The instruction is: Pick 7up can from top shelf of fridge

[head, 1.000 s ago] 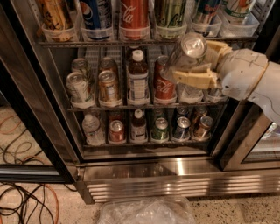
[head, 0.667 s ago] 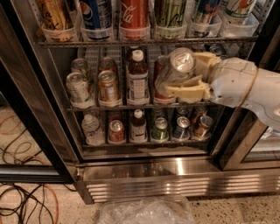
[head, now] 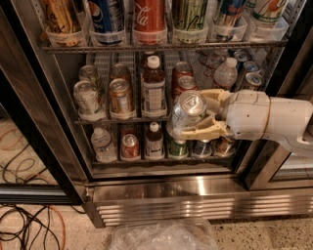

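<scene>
My gripper [head: 191, 115] is shut on the 7up can [head: 187, 108], a pale can tilted so its silver top faces the camera. Its lettering is hidden. It hangs in front of the fridge [head: 171, 193], level with the middle rack and well below the top shelf [head: 205, 46]. My white arm reaches in from the right. On the top shelf, upright cans stand in clear cups, among them a red Coca-Cola can [head: 149, 14] and a blue Pepsi can [head: 105, 14].
Tilted cans and bottles fill the two lower wire racks. A dark door frame [head: 34, 132] slants down the left side. Orange and black cables [head: 24, 227] lie on the floor at left. A clear plastic bag [head: 161, 237] sits below the steel base grille.
The arm has moved left and down with the can, from the right of the middle rack to the front of its centre. The can has tipped further toward the camera.
</scene>
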Robot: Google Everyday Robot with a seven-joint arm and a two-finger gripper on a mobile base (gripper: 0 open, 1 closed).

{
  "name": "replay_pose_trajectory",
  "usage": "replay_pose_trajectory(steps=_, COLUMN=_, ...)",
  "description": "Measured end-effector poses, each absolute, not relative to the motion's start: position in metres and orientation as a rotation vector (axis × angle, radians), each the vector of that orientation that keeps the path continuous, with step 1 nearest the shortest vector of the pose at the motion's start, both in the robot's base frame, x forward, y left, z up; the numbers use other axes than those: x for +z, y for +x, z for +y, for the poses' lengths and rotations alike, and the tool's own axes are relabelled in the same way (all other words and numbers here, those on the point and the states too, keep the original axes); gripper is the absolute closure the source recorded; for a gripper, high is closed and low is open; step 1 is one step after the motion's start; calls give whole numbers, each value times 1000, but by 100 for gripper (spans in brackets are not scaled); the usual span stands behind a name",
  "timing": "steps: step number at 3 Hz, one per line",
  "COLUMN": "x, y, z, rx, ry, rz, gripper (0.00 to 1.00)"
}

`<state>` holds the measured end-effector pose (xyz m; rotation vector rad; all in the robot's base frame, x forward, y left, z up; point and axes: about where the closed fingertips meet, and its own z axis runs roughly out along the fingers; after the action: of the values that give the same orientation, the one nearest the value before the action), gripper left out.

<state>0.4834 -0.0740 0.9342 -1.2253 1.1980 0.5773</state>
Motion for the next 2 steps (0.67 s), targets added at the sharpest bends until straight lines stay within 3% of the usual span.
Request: replay_pose_trajectory(steps=2, x=923, y=474, z=-57, rx=621, ry=-1280, rz=1191, gripper=100)
